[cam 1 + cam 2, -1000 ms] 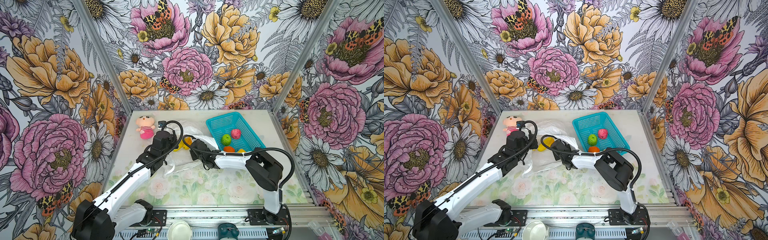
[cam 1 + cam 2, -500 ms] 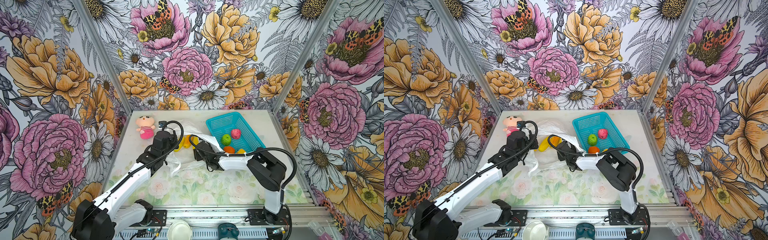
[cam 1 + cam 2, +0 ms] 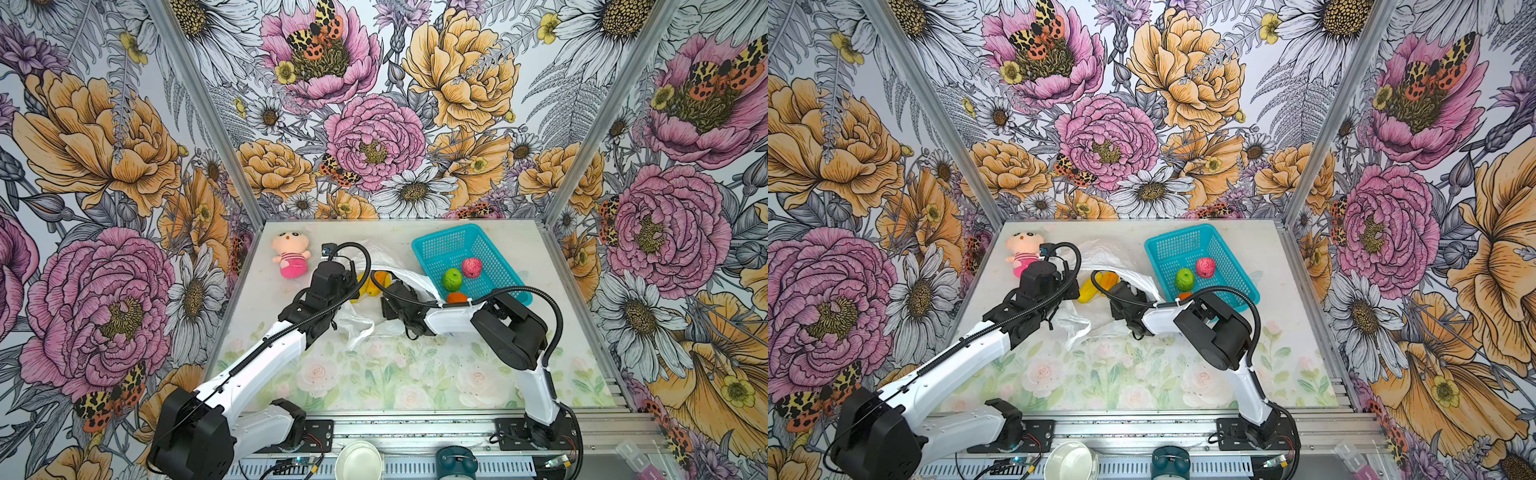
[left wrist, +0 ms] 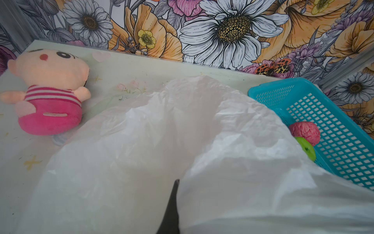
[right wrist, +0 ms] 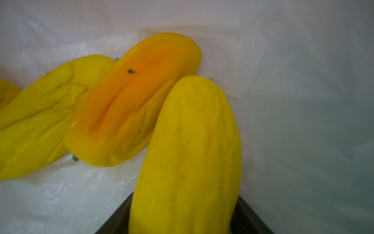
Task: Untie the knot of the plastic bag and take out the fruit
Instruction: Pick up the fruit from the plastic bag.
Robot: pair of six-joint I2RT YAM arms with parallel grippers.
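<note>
Lying crumpled, plastic bag (image 3: 358, 328) (translucent white) shows yellow fruit (image 5: 188, 152).

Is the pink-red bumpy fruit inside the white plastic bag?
No, in a top view the pink-red bumpy fruit lies in the teal mesh basket beside the green fruit.

The plastic bag (image 3: 356, 326) is thin, white and crinkly. It lies crumpled on the counter (image 3: 415, 374), in the middle near the back, just beside the teal basket (image 3: 444, 245). Its mouth is open. Inside it, long yellow fruits (image 5: 188, 158) lie piled against each other, with an orange-yellow fruit (image 5: 131, 101) among them. Four more sit in the basket: a green fruit (image 3: 452, 279), a bumpy pink-red fruit (image 3: 471, 267), an orange fruit (image 3: 457, 297) and a yellow fruit.
</note>
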